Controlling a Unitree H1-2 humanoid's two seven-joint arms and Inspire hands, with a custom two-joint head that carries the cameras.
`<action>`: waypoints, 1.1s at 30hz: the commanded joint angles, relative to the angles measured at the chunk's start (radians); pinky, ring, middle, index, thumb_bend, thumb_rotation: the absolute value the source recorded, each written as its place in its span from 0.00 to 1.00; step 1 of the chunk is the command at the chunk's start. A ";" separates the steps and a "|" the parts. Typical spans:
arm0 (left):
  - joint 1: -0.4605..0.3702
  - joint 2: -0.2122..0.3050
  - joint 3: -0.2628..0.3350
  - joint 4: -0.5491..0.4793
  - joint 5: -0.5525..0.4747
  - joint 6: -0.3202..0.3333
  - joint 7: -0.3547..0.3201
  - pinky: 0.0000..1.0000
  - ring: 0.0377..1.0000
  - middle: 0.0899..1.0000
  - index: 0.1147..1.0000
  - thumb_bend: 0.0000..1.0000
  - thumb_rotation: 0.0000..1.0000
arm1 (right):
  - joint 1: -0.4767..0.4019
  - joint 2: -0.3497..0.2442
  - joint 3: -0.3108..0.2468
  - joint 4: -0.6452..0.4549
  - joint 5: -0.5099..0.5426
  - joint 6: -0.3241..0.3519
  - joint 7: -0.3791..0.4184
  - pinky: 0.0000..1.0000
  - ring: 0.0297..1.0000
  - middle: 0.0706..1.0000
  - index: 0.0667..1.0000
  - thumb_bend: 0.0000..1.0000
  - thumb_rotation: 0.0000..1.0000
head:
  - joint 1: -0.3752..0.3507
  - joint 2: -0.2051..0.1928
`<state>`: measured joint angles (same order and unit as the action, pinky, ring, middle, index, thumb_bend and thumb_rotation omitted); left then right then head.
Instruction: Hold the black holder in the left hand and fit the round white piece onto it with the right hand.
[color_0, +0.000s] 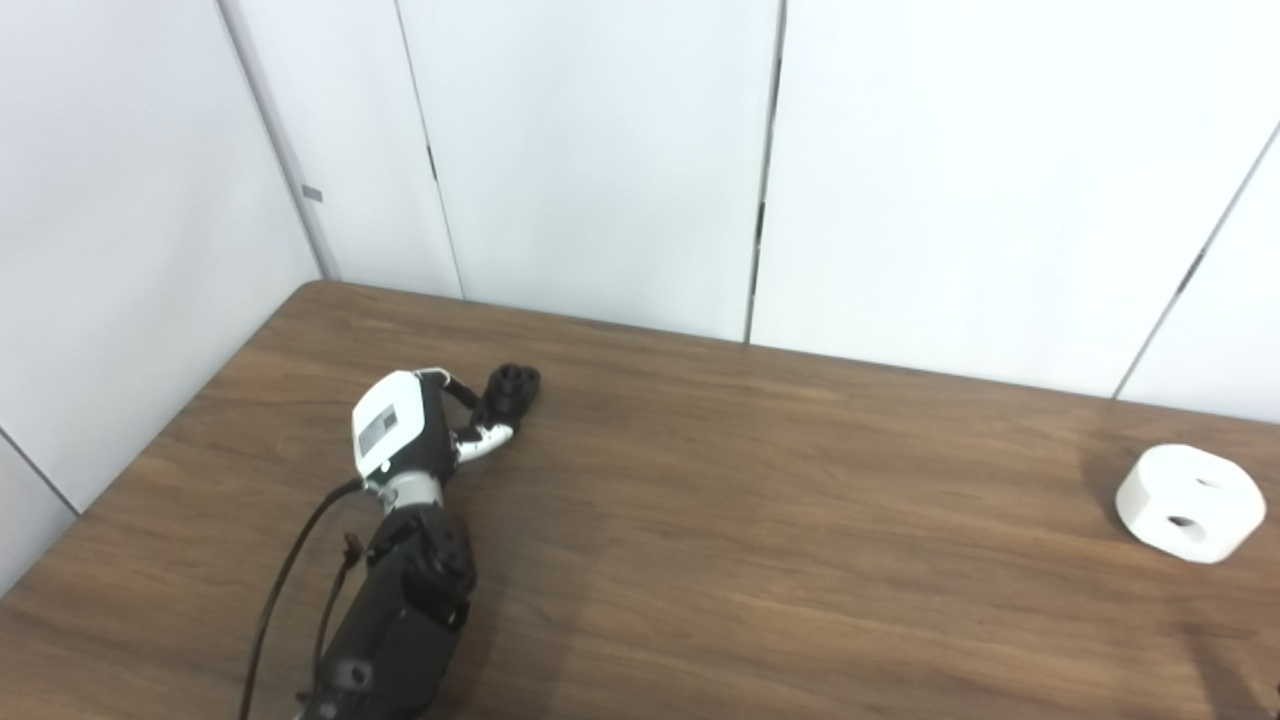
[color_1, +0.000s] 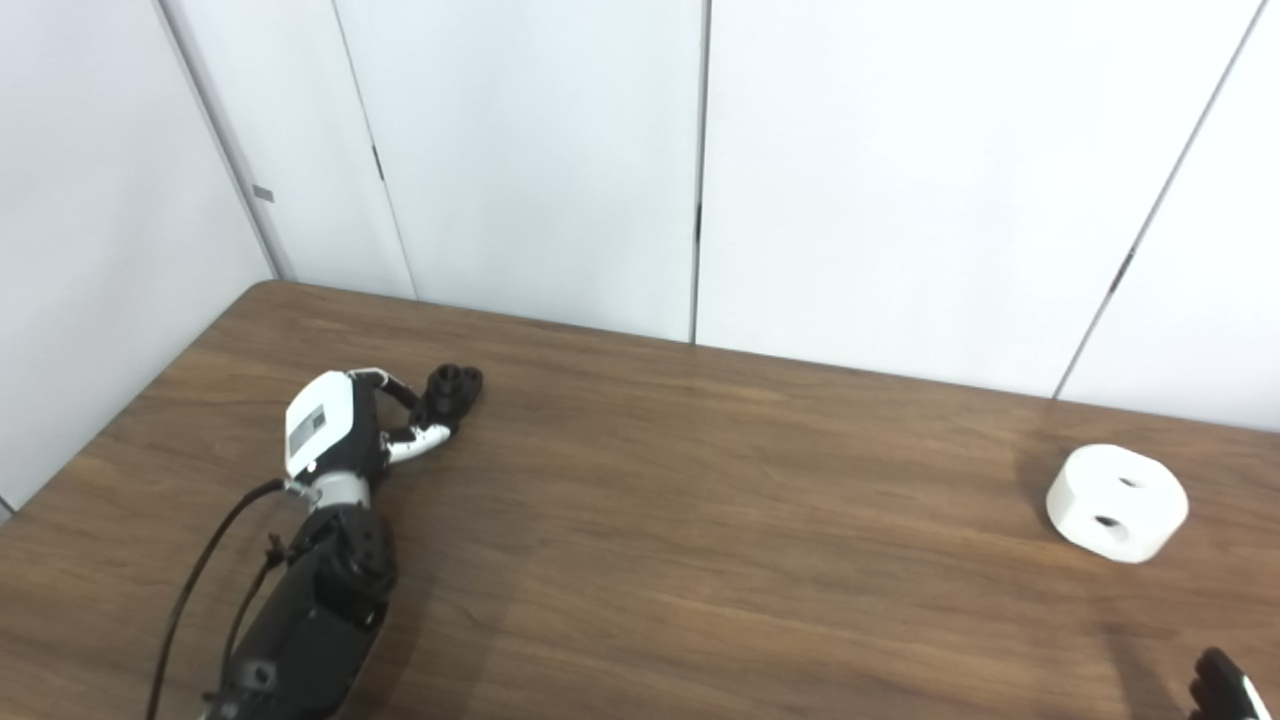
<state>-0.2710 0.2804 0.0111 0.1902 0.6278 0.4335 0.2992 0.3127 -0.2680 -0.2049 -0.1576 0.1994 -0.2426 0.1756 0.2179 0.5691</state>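
The black holder (color_0: 512, 386), a small dark piece with holes in its top, rests on the wooden table (color_0: 760, 520) at the back left. My left hand (color_0: 420, 430) lies just in front of it, a finger against its near left side and the white-tipped thumb (color_0: 490, 440) pressed under its front edge, so the hand is closed around it. The round white piece (color_1: 1117, 502), a thick disc with two holes, sits alone at the far right. Only the dark fingertips of my right hand (color_1: 1222, 690) show at the bottom right corner, well short of the white piece.
White wall panels (color_0: 600, 150) stand right behind the table's back edge and along its left side. The left forearm with its black cables (color_0: 290, 590) lies across the table's front left.
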 joint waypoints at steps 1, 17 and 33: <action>0.010 0.005 -0.022 -0.057 -0.011 -0.019 -0.032 0.80 0.85 0.77 0.42 0.51 0.04 | 0.021 0.021 0.023 0.030 0.000 -0.005 0.006 1.00 0.99 0.97 0.94 0.63 1.00 | -0.001 0.002; 0.179 -0.039 -0.171 -0.314 -0.011 -0.008 -0.201 0.72 0.84 0.77 0.42 0.51 0.05 | 0.017 0.041 0.037 0.007 -0.028 0.004 -0.008 1.00 0.98 0.97 0.95 0.63 1.00 | -0.055 0.034; 0.385 -0.059 -0.386 -0.520 -0.001 -0.055 -0.357 0.78 0.86 0.79 0.42 0.51 0.05 | 0.011 0.076 0.065 -0.034 -0.095 0.002 -0.033 1.00 0.98 0.97 0.94 0.53 1.00 | -0.190 0.113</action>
<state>0.0755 0.2251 -0.3388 -0.3420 0.6514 0.3752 0.0264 0.3138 -0.2200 -0.1643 -0.1978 0.1029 -0.2423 0.1485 0.0276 0.6810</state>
